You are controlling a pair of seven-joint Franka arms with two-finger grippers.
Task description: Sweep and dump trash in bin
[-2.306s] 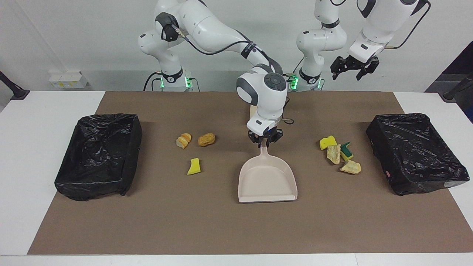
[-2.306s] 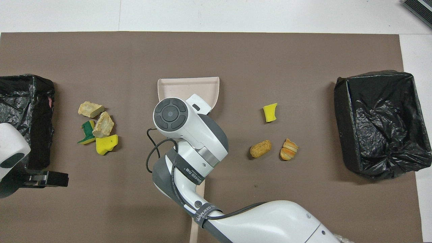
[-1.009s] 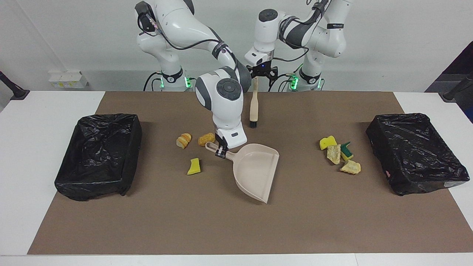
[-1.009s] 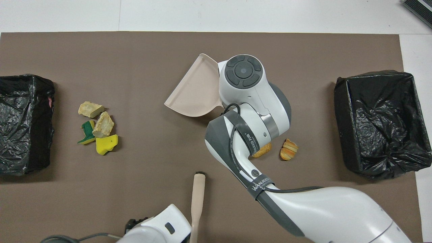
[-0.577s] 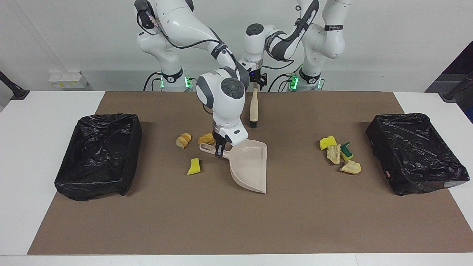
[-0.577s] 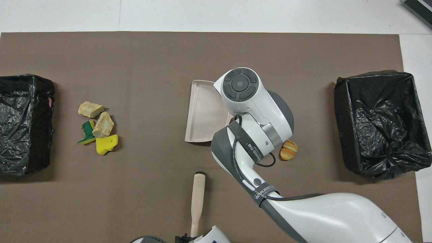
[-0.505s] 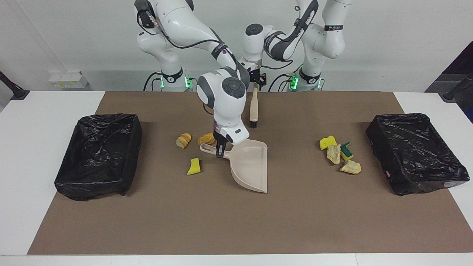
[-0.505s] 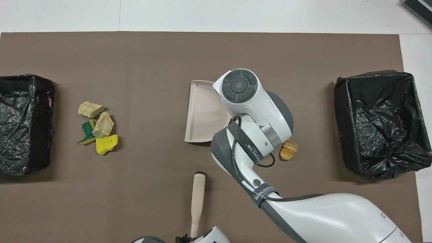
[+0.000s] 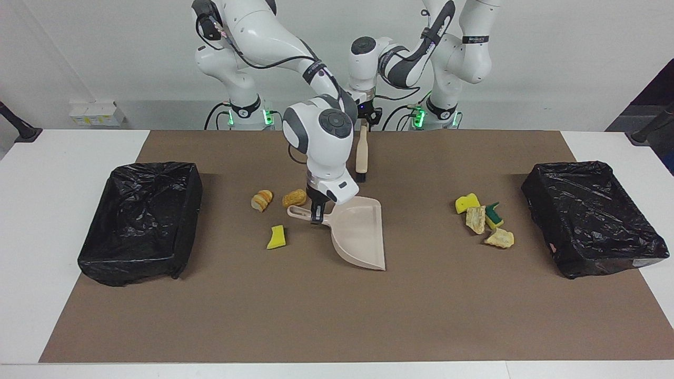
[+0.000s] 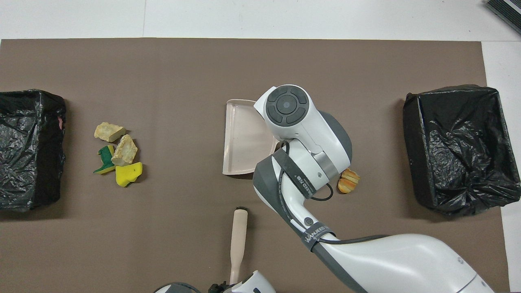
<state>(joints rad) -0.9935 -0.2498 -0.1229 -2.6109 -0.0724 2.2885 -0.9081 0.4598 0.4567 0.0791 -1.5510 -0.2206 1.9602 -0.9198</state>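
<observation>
Dustpan [image 9: 358,231] swung; overhead hides right gripper [image 9: 316,215].

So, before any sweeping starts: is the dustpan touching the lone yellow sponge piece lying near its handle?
Apart. The facing view shows bare mat between the dustpan and the yellow sponge piece.

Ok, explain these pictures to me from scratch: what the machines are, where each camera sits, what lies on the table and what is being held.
Two white robot arms share a table. One camera faces them from across it; the other looks down from above their own end.

The right gripper is shut on the handle of a beige dustpan at mid-table. The left gripper is at the handle end of a brush lying nearer the robots.

The trash lies in two groups: scraps toward the left arm's end and scraps beside the dustpan's handle. A black-lined bin sits at one end, another bin at the other.
</observation>
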